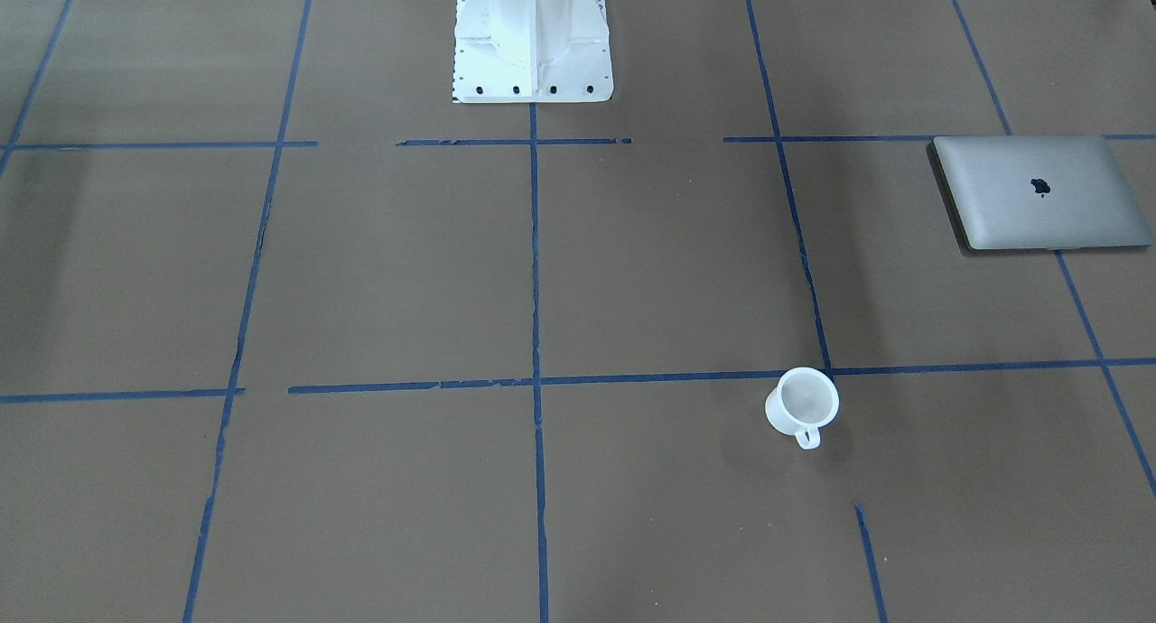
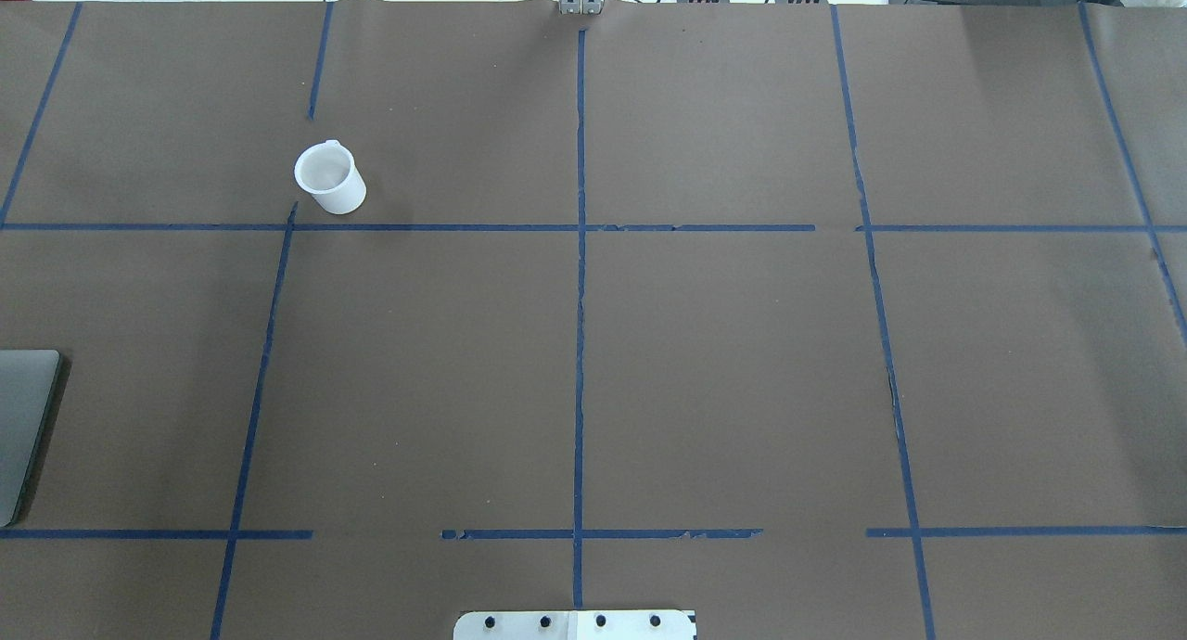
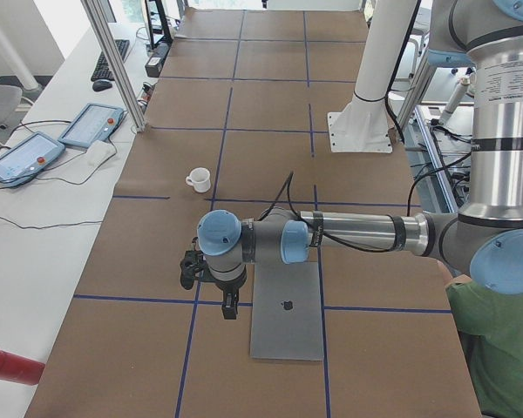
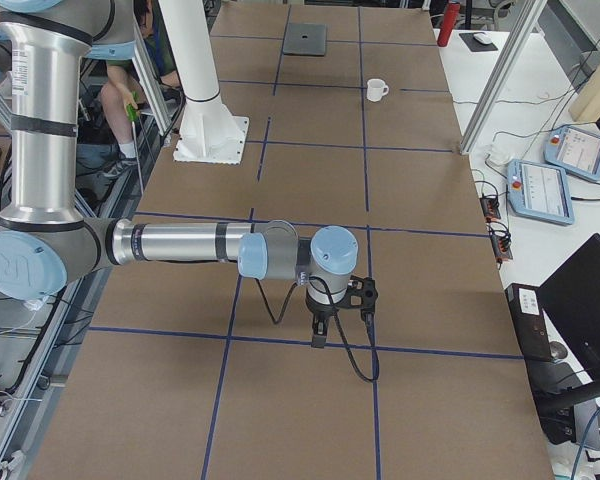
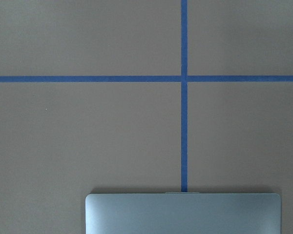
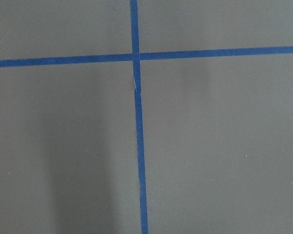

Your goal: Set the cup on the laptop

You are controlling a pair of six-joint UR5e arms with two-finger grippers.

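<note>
The small white cup (image 1: 802,408) stands upright on the brown table, handle toward the operators' side; it also shows in the overhead view (image 2: 329,178) and both side views (image 3: 198,179) (image 4: 377,89). The closed silver laptop (image 1: 1039,192) lies flat on the robot's left, well apart from the cup; only its edge shows overhead (image 2: 23,427). My left gripper (image 3: 231,306) hangs above the table just beside the laptop (image 3: 288,309); its wrist view shows the laptop's edge (image 5: 183,212). My right gripper (image 4: 318,338) hangs over bare table far from both. I cannot tell whether either is open or shut.
The white robot pedestal (image 1: 533,45) stands at the table's robot-side middle. Blue tape lines grid the brown paper. Teach pendants (image 3: 91,124) and cables lie on the side bench past an aluminium post (image 3: 113,61). A person in green (image 3: 497,348) sits by the robot.
</note>
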